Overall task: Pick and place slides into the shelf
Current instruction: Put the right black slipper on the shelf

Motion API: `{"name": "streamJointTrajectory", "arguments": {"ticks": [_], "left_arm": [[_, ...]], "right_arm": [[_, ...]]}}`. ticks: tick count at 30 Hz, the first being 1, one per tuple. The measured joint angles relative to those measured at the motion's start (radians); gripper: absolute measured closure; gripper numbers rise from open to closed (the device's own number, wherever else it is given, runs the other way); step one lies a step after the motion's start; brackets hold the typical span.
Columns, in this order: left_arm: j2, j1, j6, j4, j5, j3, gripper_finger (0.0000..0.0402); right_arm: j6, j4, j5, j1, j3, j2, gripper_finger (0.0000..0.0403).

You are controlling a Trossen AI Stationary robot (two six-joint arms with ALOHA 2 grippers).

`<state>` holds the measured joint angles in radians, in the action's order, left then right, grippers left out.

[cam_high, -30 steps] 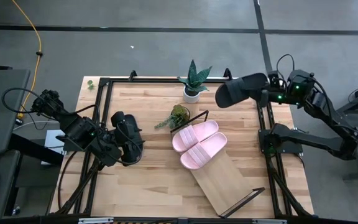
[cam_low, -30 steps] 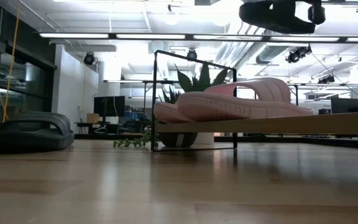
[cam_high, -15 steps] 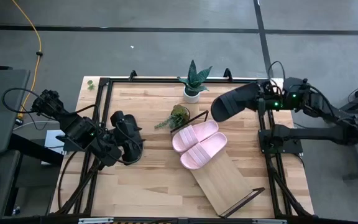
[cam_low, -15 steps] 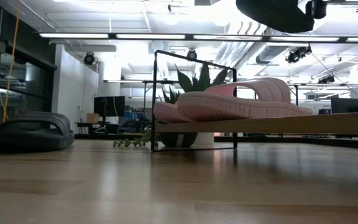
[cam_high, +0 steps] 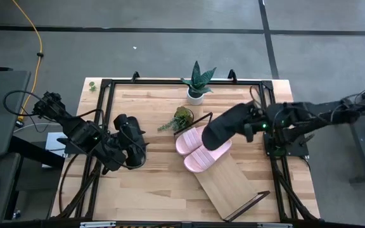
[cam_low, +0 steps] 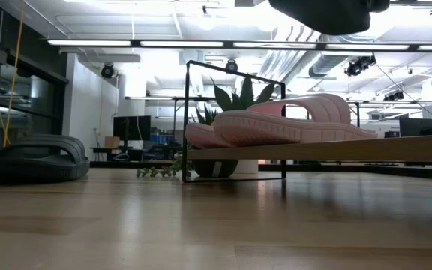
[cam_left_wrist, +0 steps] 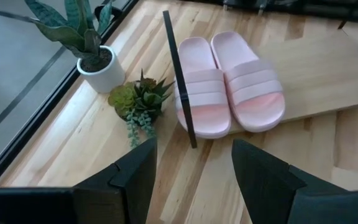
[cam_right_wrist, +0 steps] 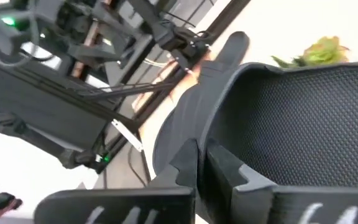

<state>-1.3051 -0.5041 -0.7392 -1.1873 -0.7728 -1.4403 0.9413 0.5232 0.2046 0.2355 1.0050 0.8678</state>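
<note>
Two light pink slides (cam_high: 201, 147) lie side by side on the far end of the light-wood shelf (cam_high: 230, 183), which lies slantwise on the table; they also show in the left wrist view (cam_left_wrist: 229, 87) and the low view (cam_low: 276, 124). My right gripper (cam_high: 252, 125) is shut on a black slide (cam_high: 224, 126), held high over the pink pair; it shows at the top of the low view (cam_low: 328, 11). A second black slide (cam_low: 32, 159) rests sole down at the table's left (cam_high: 127, 133). My left gripper (cam_left_wrist: 191, 186) is part open, high above it (cam_high: 138, 147). My right gripper pinches the black slide's thin side rim (cam_right_wrist: 199, 146) between its two fingers, at the end of the slide nearest the arm. The fingers come roughly level from the table's right. The slide reaches leftward from them, lifted clear above the pink slides.
A potted spiky plant (cam_high: 197, 83) stands at the far edge and a small succulent (cam_high: 182, 118) by the shelf's black wire end (cam_high: 195, 121). Bare board lies on the shelf's near half. Black frame rails (cam_high: 274, 158) run along the table's sides.
My right gripper has carried the black slide from the table's far right corner toward the left and near side, to above the pink slides on the shelf. The slide has stayed lifted high.
</note>
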Motion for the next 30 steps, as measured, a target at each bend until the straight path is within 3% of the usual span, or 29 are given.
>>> {"name": "streamJointTrajectory", "arguments": {"ticks": [7, 19, 30], "left_arm": [[-0.002, 0.000, 0.004, -0.020, 0.057, 0.000, 0.0204], [-0.002, 0.000, 0.010, -0.083, 0.103, 0.000, 0.0204], [-0.002, 0.000, 0.048, -0.099, 0.110, 0.000, 0.0204]], "right_arm": [[0.148, -0.069, 0.177, 0.188, 0.000, 0.084, 0.0403], [0.386, -0.039, 0.277, 0.426, 0.000, 0.197, 0.0403], [0.523, -0.041, 0.324, 0.508, 0.000, 0.318, 0.0403]]}}
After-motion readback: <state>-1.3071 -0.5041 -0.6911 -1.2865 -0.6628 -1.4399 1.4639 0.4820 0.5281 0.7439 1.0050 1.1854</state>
